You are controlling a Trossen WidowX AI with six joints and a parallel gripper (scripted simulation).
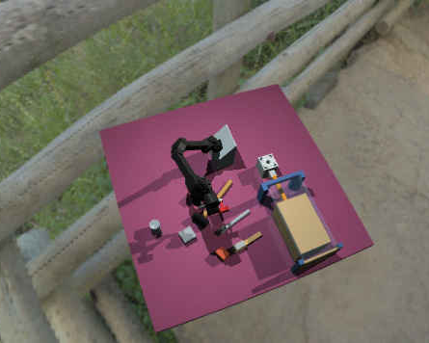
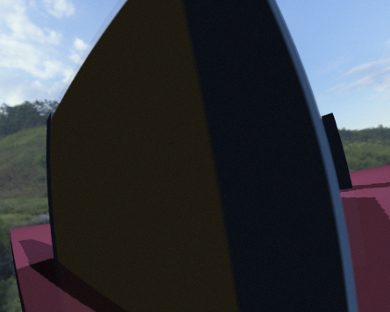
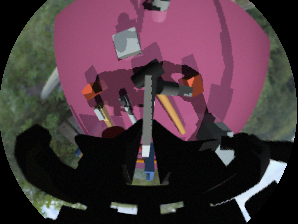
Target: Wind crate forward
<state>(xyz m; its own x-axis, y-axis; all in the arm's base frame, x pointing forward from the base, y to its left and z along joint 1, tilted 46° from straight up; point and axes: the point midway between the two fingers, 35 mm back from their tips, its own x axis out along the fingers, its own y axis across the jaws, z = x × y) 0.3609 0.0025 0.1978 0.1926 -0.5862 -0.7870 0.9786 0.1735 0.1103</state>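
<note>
My gripper is shut on the winch handle's grey arm, above the tools. The handle's round shaft sticks out to the right in the wrist view; its red grip is on the other side. The square tip is too small to judge. The white winch stands apart from the gripper, with a dark round hole on top. An orange strap runs from it to the tan crate, which looks flat in the clear cubby. A gap separates the crate from the blue steel frame.
Below the gripper lie a black-headed mallet, a grey wrench-like tool and a wood-handled tool. Nearby are orange blocks, a grey block and a can. A large dark shape fills the exterior view.
</note>
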